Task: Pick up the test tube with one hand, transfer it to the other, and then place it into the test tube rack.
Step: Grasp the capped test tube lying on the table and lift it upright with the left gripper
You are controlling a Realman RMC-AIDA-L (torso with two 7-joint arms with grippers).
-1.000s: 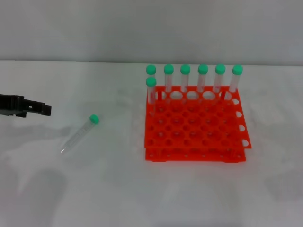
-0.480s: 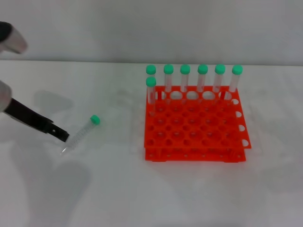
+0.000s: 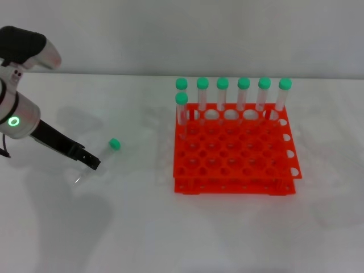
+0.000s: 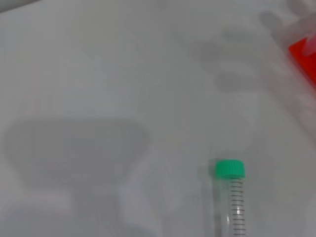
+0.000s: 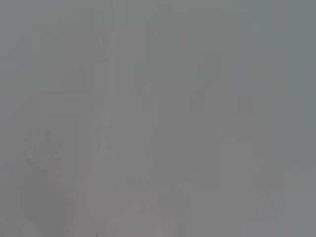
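The test tube (image 3: 112, 145), clear with a green cap, lies on the white table left of the rack. It also shows in the left wrist view (image 4: 230, 197), cap pointing away. My left gripper (image 3: 92, 162), black on the green-ringed arm, is low over the tube's middle and hides part of its body. The orange-red test tube rack (image 3: 236, 185) stands at centre right; its corner shows in the left wrist view (image 4: 304, 55). My right gripper is out of view; the right wrist view shows only plain grey.
Several green-capped tubes (image 3: 243, 94) stand upright in the rack's back row, and one more (image 3: 181, 108) stands in the second row at its left end. The white table (image 3: 142, 227) stretches in front of and left of the rack.
My left arm has swung in from the left edge and come down towards the lying tube. Its gripper now covers the tube's middle. The tube and rack have not moved.
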